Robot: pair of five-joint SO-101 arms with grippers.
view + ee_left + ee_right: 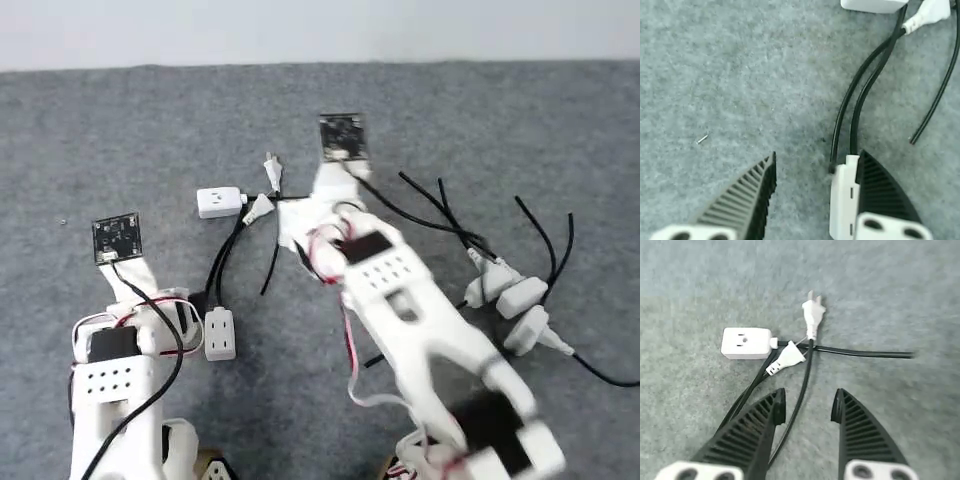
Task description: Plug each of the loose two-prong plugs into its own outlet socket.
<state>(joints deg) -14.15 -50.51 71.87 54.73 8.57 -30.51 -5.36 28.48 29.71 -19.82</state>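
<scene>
**Both my grippers are open, two plugs lie loose in front of the right one**

The far plug lies on the gray table with its two prongs pointing away from my right arm. It is not in any socket. The near plug lies just beside it, tilted, with its prongs turned toward my right gripper. This one is also loose. The flat socket rests near these two plugs with its slots facing up, and its own cord comes out at the side close to the near plug.

My right gripper hovers over the table just before the plugs. Its jaws stand apart and hold nothing. A black cable runs on the table between them.

The second socket lies closer to my left arm. It lies below one finger of my left gripper. The jaws of this gripper are wide apart, so nothing is clamped. One black cable goes from this socket toward the flat socket.

A small metal bit lies alone on the table, well apart from the cords.

Toward the right edge of the high view lies a group of white pieces with more black cables. I think these are plugs and sockets, but I cannot tell if they are joined.
</scene>
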